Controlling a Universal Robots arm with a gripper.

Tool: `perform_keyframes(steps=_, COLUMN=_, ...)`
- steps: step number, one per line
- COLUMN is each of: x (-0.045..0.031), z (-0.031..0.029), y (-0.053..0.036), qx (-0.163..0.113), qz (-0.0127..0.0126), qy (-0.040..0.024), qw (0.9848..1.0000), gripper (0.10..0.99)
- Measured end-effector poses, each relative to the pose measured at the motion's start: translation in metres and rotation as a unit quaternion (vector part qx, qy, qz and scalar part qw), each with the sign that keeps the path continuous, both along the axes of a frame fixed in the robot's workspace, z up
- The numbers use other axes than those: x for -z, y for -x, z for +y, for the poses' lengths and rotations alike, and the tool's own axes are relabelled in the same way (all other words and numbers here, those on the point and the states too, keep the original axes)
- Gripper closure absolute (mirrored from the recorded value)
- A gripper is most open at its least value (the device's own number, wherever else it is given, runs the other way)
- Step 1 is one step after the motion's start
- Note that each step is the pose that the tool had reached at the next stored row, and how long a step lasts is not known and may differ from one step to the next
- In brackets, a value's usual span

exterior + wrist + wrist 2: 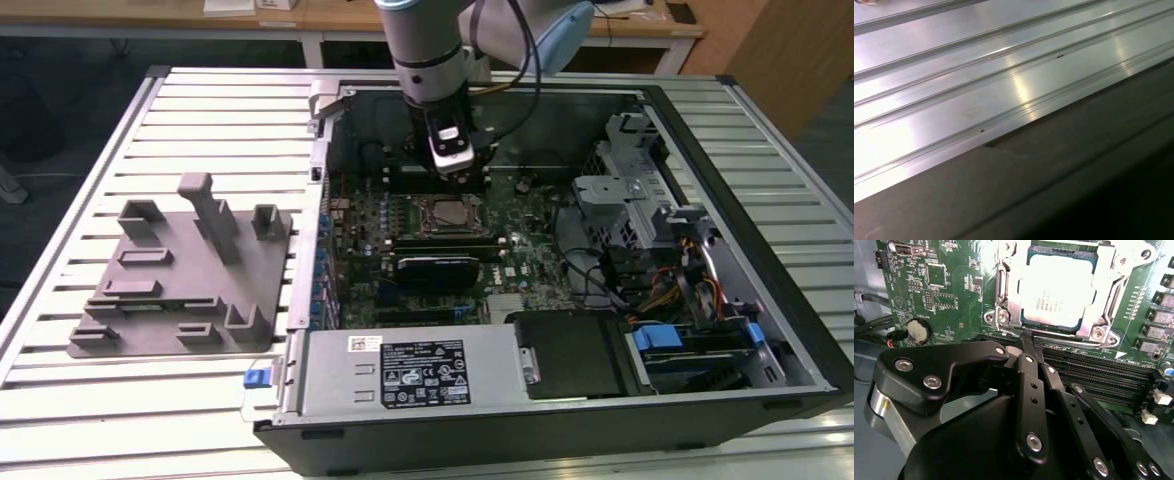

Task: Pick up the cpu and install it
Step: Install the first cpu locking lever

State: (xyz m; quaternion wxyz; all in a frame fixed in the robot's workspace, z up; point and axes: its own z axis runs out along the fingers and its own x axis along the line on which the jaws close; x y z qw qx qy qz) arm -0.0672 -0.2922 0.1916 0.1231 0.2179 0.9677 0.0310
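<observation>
Plainly, the gripper [1026,342] is hovering just above the motherboard [964,285] in the second wrist view, its two black fingers [1030,390] pressed together at the tips and holding nothing. Its tips are pointing at the near edge of the socket frame [1002,315], where the cpu [1056,290] is lying flat, silver top up; whether they are touching the frame, I cannot tell. Seen from the exterior view, the arm [430,60] is reaching down into the open computer case [747,330], with the grey holder tray [187,270] sitting on the slatted table [80,200] at the exterior view's left.

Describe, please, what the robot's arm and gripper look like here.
The arm is a grey-silver tube with black cables running beside it. The gripper is matte black, built of linked bars joined by silver screws, on a silvery metal base.
</observation>
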Motion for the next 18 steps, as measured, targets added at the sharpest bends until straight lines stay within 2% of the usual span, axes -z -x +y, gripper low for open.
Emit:
perform_keyframes(steps=7, x=0.0007, z=-0.0002, y=-0.0001, qx=0.0, qz=0.0, qy=-0.013, qw=0.9999, gripper=0.98)
perform_keyframes(steps=18, x=0.0006, z=-0.0004, y=-0.0001, qx=0.0, qz=0.0001, qy=-0.0159, qw=0.9999, gripper=0.98)
